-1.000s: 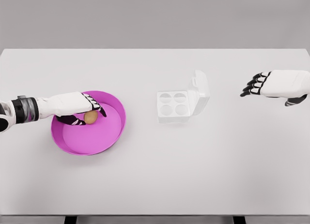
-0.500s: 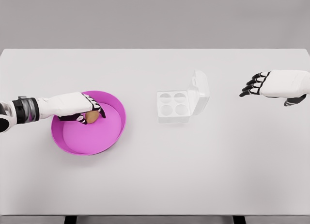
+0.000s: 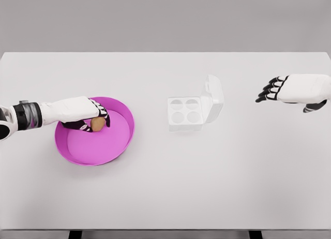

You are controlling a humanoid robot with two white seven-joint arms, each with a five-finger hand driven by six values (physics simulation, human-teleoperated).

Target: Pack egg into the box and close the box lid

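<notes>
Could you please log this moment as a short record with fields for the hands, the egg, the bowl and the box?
left hand: fingers closed around the small brown egg, inside the bowl
right hand: empty, fingers relaxed, above the table right of the box
round magenta bowl: on the white table, left side
white four-cup egg box: centre of table, all cups empty
box lid: open, tilted up on the right side

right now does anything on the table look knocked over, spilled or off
Nothing stands out. The egg box sits flat with its lid open and four empty cups. The pink bowl is upright, and the left hand is curled around the egg inside it. The right hand hovers apart.
</notes>
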